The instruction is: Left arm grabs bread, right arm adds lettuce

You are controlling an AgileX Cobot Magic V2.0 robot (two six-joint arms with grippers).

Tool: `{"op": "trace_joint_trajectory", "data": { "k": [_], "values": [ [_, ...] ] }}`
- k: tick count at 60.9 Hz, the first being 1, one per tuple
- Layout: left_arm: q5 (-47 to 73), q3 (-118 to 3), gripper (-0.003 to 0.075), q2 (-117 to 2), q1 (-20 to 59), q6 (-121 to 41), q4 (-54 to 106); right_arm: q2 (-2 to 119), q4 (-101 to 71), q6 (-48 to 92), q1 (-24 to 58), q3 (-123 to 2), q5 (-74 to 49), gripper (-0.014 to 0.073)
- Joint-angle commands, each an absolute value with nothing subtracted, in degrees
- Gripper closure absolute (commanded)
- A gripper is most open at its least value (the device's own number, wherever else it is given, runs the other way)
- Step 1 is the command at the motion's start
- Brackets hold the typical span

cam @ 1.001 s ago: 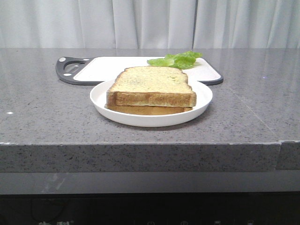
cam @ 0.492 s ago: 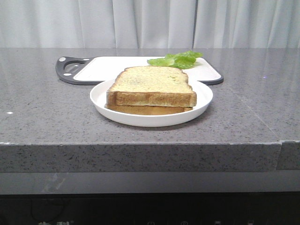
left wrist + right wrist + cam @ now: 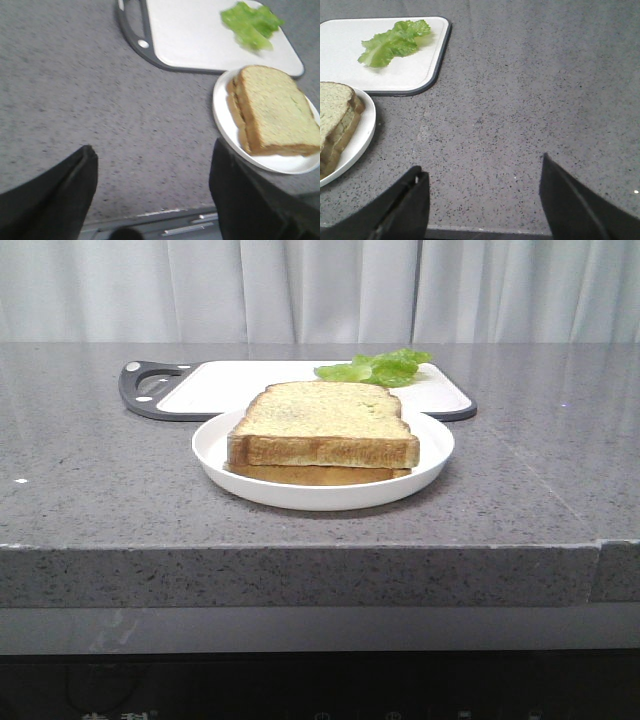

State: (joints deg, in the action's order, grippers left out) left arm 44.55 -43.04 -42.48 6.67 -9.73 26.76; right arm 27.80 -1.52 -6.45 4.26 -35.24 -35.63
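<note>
Two bread slices lie stacked on a white plate (image 3: 215, 462). The top bread (image 3: 325, 415) has a pale yellow-tan speckled face and a golden-brown crust. Of the lower slice (image 3: 310, 476) only the crust edge shows. The green ruffled lettuce (image 3: 380, 368) lies on the white cutting board (image 3: 230, 385) behind the plate. My left gripper (image 3: 155, 150) is open and empty above the counter's front edge, left of the bread (image 3: 277, 107). My right gripper (image 3: 482, 167) is open and empty over bare counter, right of the plate (image 3: 357, 142) and short of the lettuce (image 3: 395, 42). Neither arm shows in the front view.
The cutting board has a dark grey rim and a handle (image 3: 150, 385) at its left end. The grey speckled counter (image 3: 100, 470) ends in a front edge (image 3: 300, 550) close to both grippers. A curtain hangs behind.
</note>
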Motion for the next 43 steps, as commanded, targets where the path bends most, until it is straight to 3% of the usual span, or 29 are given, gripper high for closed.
{"op": "trace_joint_trajectory", "data": {
  "k": [1, 27, 43],
  "values": [
    [43.22, -46.57, 0.0284, -47.03, 8.77, -12.86, 35.28, 28.47, -1.73, -6.09, 4.05, -36.95, -32.17, 0.0093],
    [43.5, -59.16, 0.0355, -71.46, 23.67, -12.98, 39.36, 28.47, -1.73, -6.09, 4.05, -36.88, -33.47, 0.0093],
    [45.14, -68.38, 0.0355, -83.94, 26.82, -12.98, 39.44, 28.47, -1.73, -6.09, 4.05, -36.88, -33.54, 0.0093]
  ]
}}
